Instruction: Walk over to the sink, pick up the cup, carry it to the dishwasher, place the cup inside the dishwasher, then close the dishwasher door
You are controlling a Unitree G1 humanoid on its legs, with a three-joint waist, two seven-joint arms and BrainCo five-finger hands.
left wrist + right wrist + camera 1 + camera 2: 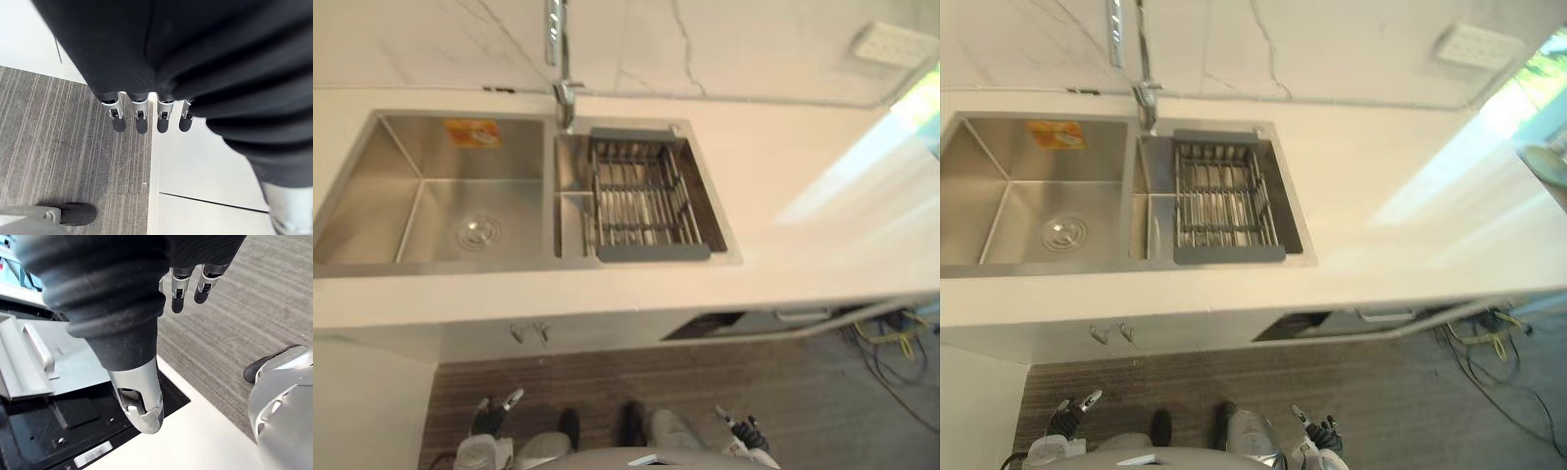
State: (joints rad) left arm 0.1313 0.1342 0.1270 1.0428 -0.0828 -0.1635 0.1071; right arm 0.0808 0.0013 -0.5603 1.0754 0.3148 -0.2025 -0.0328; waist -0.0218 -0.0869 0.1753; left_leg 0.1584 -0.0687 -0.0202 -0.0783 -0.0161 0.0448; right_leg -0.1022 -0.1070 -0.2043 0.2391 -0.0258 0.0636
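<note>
1. Sink (pixel 509 266): stainless steel, two basins, set in a pale counter (pixel 803 196). Round drain (pixel 478 232) in the larger basin.
2. Sticker (pixel 472 132): orange and yellow, on the larger basin's back wall; print too small to read.
3. Wire rack (pixel 641 191): grey-ended, in the smaller basin.
4. Faucet (pixel 558 59): chrome, behind the divider between the basins.
5. Dishwasher (pixel 754 321): under the counter, beside the sink's smaller basin, door ajar. White label (pixel 93 454) on its dark inside; writing illegible.
6. Left hand (pixel 140 115): low, in front of the sink over striped grey floor (pixel 58 147), fingers straight, empty.
7. Right hand (pixel 139 396): low, by the dishwasher, fingers relaxed, empty.
</note>
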